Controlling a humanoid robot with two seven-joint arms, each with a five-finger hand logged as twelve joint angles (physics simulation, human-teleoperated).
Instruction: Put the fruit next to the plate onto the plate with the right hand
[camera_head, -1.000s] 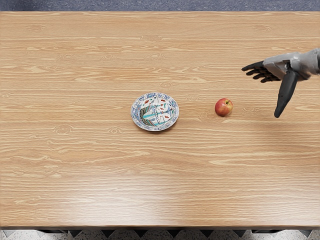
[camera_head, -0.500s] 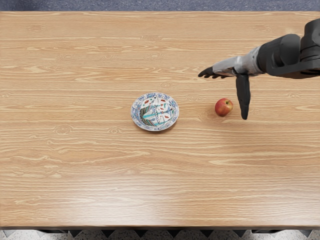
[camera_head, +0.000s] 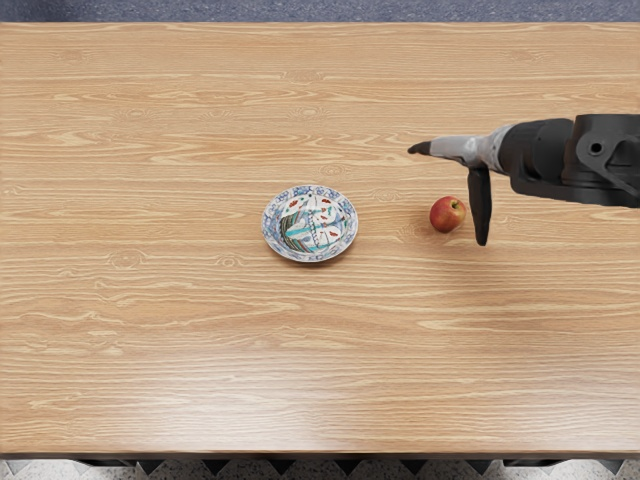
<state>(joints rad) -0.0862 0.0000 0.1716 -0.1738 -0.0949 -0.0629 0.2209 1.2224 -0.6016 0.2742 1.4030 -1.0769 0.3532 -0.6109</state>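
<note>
Red apple (camera_head: 447, 214) lies on the wooden surface (camera_head: 150, 330), to the right of the plate (camera_head: 310, 223) and clearly apart from it, with bare wood between the two. The patterned plate has no fruit on it, so the transfer is not yet made.

Just right of the apple is the right hand (camera_head: 468, 158), its dark forearm (camera_head: 560, 160) coming in from the right edge. The fingers (camera_head: 432, 148) stretch out flat toward the left, passing behind the apple, while the thumb (camera_head: 480, 205) points down along the apple's right side. They are spread and grip nothing. In this view the thumb looks close beside the fruit without touching it, though how high the hand stands above the surface cannot be told from one slanted view. The left arm does not show.

The step in hand looks like the approach to the grasp: the hand is placed beside the fruit but not around it. The next move probably calls for bringing the palm over or against the apple so that thumb and fingers bracket it on opposite sides, then closing evenly. A round fruit may roll if one digit nudges it first. After that come a lift and a carry leftward to the plate.
</note>
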